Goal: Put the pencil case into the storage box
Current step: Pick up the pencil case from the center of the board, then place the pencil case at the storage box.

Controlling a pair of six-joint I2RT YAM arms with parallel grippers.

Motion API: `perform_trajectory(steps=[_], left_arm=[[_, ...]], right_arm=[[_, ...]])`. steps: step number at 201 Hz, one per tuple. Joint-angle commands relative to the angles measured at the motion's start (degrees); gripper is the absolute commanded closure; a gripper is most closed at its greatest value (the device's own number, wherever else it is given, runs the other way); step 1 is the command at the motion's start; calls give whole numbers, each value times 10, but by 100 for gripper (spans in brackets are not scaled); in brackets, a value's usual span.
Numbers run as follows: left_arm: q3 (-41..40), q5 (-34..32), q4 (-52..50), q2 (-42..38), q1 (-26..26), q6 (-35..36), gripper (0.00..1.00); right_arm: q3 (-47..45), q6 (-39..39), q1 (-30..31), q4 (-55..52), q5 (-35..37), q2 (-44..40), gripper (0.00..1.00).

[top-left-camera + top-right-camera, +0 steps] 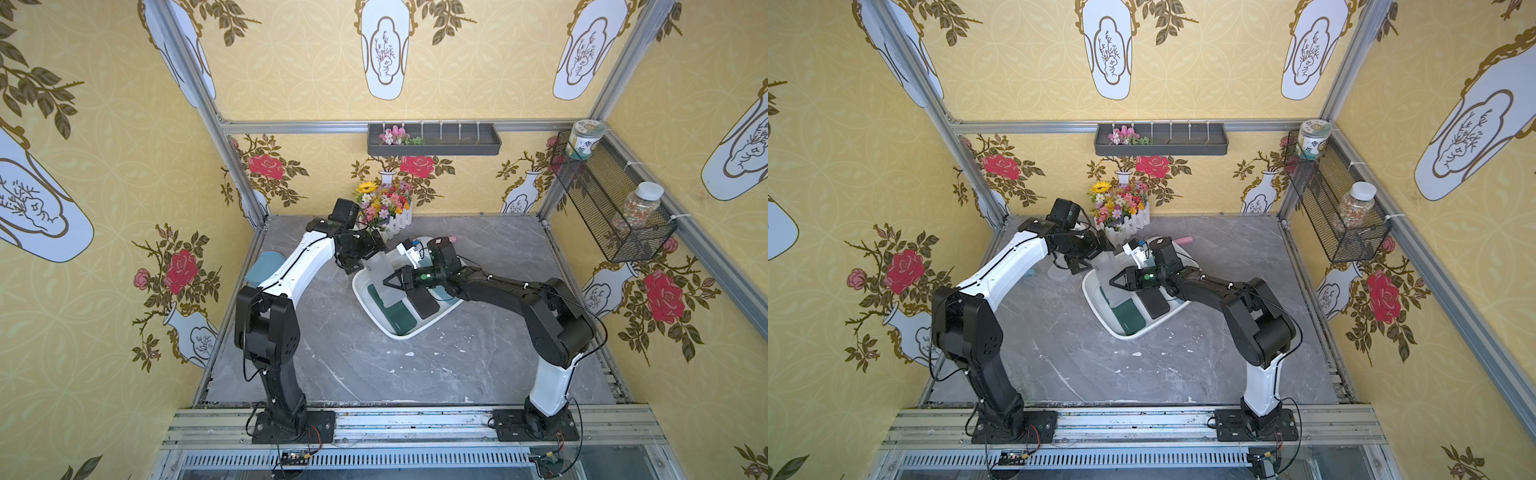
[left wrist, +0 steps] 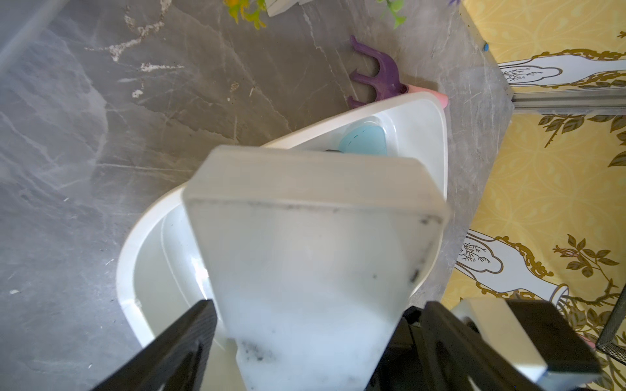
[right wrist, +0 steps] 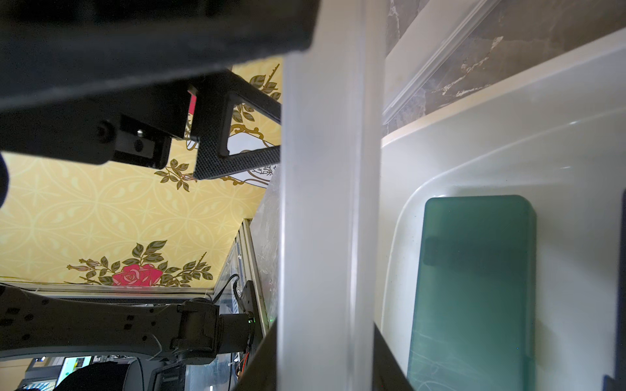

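A frosted translucent pencil case (image 1: 383,279) stands on end inside the white storage box (image 1: 400,335), leaning toward the box's far left rim. My right gripper (image 1: 388,281) is shut on its edge; in the right wrist view both jaws of the right gripper (image 3: 325,333) press on the pencil case (image 3: 321,203). My left gripper (image 2: 318,306) is open, and the pencil case (image 2: 305,243) sits between its fingers (image 2: 189,338) with a gap on one side. In a top view the left gripper (image 1: 353,262) hangs at the storage box's far left corner.
A dark green case (image 1: 400,319), a black case (image 1: 424,304) and a light blue case (image 2: 365,140) lie in the storage box (image 2: 437,142). A purple rake (image 2: 376,74) lies behind it, near a flower pot (image 1: 384,208). A blue object (image 1: 266,265) sits far left.
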Motion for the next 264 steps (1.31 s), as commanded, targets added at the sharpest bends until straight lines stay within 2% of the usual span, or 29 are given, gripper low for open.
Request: perform_trajectory(steps=[1,73,138,264], left_arm=[[-11,-5,5,-6,4,2,0],[-79,-37,20,-58,43,12,0],[-144,-19,60,-113,96,15,0],[-192,0,93,-134,111,24,0]], right_arm=[[-2,0,-4,24,-4,-8,66],[-16,-8,-17,6,-18,-17,66],[-60,-23,-15,5,-14,-6,66],[-58,-29,0,-29,-2,22,64]])
